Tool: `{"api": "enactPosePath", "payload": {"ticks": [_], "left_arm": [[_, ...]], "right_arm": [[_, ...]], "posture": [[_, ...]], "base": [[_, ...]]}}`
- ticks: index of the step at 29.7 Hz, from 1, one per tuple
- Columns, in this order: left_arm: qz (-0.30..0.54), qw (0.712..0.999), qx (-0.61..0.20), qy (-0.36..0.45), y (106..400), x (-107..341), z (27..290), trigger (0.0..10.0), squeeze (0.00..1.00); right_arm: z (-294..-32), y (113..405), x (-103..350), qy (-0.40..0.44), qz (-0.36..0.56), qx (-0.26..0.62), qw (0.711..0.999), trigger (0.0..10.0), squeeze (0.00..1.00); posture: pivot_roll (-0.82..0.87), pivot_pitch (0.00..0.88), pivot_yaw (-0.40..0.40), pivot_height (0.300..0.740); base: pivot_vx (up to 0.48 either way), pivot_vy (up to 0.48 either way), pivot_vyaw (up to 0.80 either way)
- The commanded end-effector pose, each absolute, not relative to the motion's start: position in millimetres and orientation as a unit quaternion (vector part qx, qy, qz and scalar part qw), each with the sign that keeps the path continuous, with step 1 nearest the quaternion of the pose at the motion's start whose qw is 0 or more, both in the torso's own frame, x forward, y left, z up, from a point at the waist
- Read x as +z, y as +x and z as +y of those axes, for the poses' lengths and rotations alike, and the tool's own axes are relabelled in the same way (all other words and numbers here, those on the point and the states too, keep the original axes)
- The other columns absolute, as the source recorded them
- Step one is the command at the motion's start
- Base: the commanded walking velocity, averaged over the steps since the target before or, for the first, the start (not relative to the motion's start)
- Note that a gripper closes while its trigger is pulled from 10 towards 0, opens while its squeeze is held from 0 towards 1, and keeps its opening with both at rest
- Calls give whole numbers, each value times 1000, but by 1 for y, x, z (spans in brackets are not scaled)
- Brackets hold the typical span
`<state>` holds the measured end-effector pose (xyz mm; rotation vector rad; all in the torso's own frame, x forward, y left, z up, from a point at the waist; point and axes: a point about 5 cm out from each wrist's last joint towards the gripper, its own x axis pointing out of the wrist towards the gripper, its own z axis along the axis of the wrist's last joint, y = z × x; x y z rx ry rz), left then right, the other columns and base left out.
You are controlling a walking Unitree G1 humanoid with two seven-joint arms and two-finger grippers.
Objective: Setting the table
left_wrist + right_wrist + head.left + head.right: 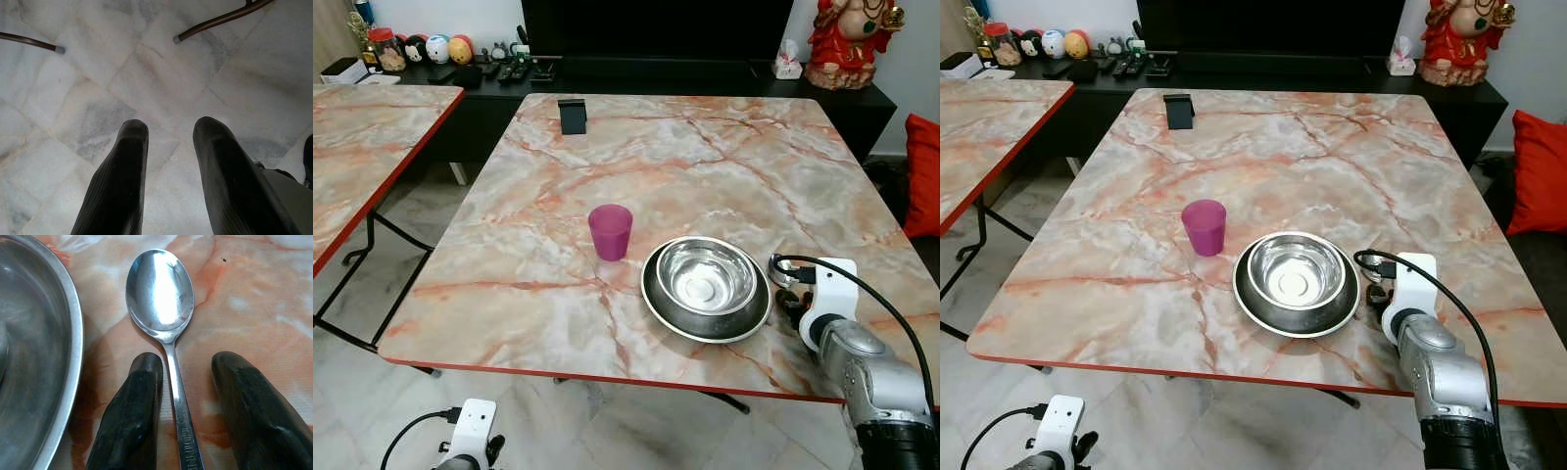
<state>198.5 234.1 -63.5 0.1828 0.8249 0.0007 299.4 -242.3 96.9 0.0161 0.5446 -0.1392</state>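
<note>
A steel bowl (707, 277) sits inside a dark plate (652, 292) near the front right of the marble table (705, 166). A purple cup (610, 231) stands upright just left of them. A steel spoon (160, 289) lies flat on the table right of the plate, bowl side up. My right gripper (188, 361) is open and low over the table, with the spoon's handle between its fingers (134, 401), closer to the one on the plate side. My left gripper (168, 128) hangs open over the floor below the table's front edge.
A small black stand (572, 115) sits at the table's far side. A second marble table (372, 147) stands to the left. Behind is a black console (636, 73) with remotes, figurines and a red statue (850, 39). A red cushion (922, 176) lies at right.
</note>
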Motion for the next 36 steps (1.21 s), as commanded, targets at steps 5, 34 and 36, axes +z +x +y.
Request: {"api": "enactPosePath", "payload": {"ticks": [5,34,36], "left_arm": [[404,910,-7,97,198,-64,233,10000,0],[403,909,-12,103,200,-63,234,10000,0],[403,909,-12,103,200,-63,234,10000,0]], "right_arm": [[-236,297,90,22,290,-66,954,10000,0],[-248,302,119,20,235,-94,967,10000,0],[-249,303,121,19,229,-97,968,10000,0]], "posture": [[7,38,15,740],[8,49,23,740],[8,49,23,740]], "base": [[0,0,0],[0,0,0],[0,0,0]]}}
